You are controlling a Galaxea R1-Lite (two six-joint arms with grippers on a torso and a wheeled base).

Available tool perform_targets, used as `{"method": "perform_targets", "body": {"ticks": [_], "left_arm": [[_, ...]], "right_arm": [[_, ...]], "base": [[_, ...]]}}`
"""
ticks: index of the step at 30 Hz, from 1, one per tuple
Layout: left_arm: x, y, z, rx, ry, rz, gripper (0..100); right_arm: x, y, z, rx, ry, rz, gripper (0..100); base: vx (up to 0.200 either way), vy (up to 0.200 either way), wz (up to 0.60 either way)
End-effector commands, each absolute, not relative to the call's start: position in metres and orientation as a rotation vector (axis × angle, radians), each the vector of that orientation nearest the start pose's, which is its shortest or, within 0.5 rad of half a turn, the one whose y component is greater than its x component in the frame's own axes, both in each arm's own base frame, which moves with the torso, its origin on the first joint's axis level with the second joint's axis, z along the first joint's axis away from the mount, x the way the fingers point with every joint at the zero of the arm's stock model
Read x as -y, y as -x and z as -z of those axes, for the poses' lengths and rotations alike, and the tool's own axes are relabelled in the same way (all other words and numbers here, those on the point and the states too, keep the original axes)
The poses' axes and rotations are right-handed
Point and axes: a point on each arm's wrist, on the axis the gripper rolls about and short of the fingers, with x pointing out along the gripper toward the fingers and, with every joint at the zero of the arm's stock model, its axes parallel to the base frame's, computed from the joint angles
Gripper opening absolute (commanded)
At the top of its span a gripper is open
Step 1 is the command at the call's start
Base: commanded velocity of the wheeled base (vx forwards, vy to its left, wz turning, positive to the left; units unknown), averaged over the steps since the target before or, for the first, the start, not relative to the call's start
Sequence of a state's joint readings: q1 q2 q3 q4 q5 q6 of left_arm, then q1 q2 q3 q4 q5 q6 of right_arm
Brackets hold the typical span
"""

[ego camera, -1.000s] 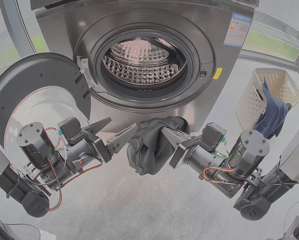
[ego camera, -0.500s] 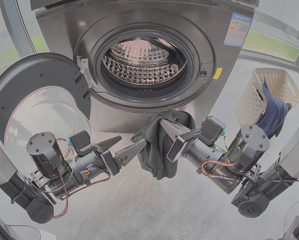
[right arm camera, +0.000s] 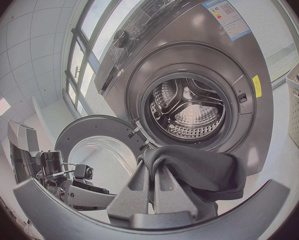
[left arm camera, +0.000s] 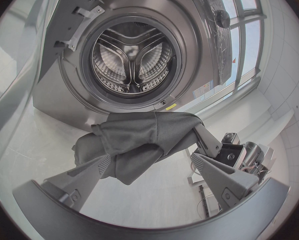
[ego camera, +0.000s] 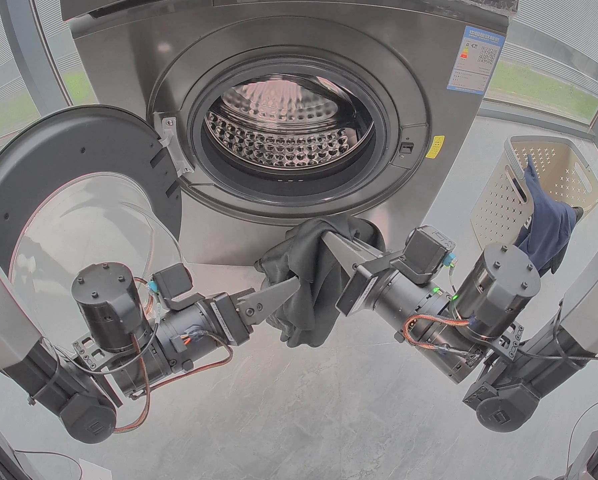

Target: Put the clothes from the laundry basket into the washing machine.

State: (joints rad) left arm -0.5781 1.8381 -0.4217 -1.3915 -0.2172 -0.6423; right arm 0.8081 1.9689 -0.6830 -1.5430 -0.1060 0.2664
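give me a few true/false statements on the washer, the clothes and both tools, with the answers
1. The round door of the grey front-loading washing machine stands swung open. True.
2. The steel drum holds clothes. False: it looks empty.
3. The right tool is shut on the dark grey garment. True.
4. The left tool is clamped shut on that garment. False: its fingers are spread open, with the garment hanging between them.
5. The beige perforated plastic laundry basket has nothing on it. False: a navy blue cloth drapes over its rim.
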Motion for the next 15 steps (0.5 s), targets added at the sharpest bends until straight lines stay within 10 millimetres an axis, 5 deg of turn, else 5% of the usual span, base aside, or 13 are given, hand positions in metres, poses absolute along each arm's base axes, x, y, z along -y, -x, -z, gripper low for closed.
{"method": "perform_targets", "body": {"ticks": [1, 15], "left_arm": [[0.169, -0.244, -0.123, -0.296, 0.636, 0.763, 100], [0.177, -0.275, -0.142, -0.37, 0.917, 0.705, 100]], "right_arm": [[-0.242, -0.233, -0.155, 0.135, -0.368, -0.732, 0], [-0.246, -0.23, -0.153, 0.13, -0.36, -0.741, 0]], "base": [[0.0, 0.0, 0.0], [0.0, 0.0, 0.0]]}}
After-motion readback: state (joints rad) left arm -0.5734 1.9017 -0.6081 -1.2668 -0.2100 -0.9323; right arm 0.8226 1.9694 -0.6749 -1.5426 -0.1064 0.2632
